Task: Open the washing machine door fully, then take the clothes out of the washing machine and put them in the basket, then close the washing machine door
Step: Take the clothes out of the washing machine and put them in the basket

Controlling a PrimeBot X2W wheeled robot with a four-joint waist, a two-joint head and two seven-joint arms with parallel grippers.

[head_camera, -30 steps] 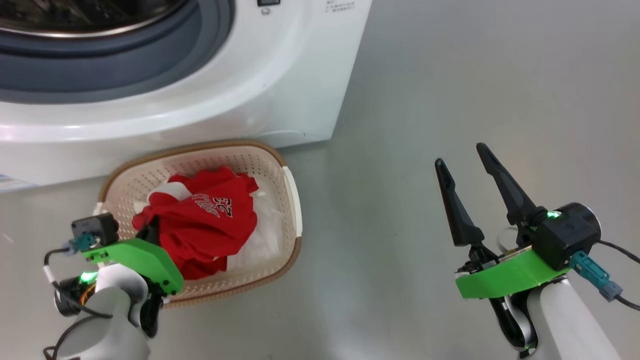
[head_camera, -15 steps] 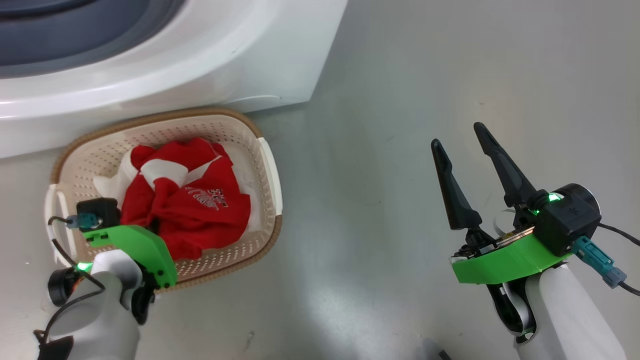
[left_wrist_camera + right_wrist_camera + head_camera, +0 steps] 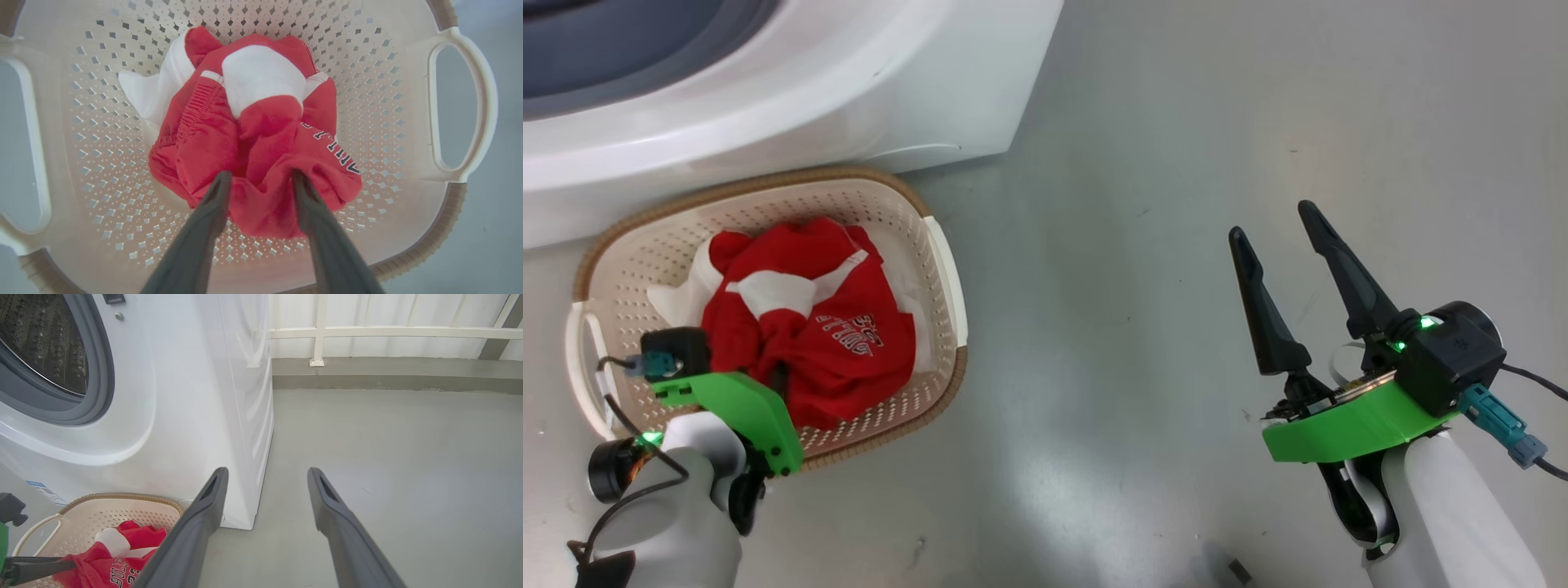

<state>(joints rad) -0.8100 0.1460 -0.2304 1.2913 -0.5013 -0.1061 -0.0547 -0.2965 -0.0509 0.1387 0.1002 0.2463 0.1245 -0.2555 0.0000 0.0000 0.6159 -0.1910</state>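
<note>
The clothes (image 3: 809,327), red with white panels and lettering, lie bunched in the cream basket (image 3: 931,237) on the floor before the white washing machine (image 3: 849,82). In the left wrist view my left gripper (image 3: 260,175) points down into the basket (image 3: 461,106). Its fingers (image 3: 212,212) stand apart, open, with a fold of the red clothes (image 3: 253,122) bulging between them. My right gripper (image 3: 1272,224) hovers open and empty over bare floor to the right. The right wrist view shows the open drum (image 3: 41,343). The washing machine door is out of view.
Grey floor (image 3: 1135,245) stretches right of the machine and basket. A white railing (image 3: 367,332) and a low kerb close the far side. A small blue label (image 3: 41,490) sits at the machine's lower corner. My left finger (image 3: 36,569) reaches into the basket (image 3: 122,496).
The head camera has swung, shifting the whole picture. The red garment has sunk lower and flatter into the basket, and my left jaws have parted. The right arm holds its pose.
</note>
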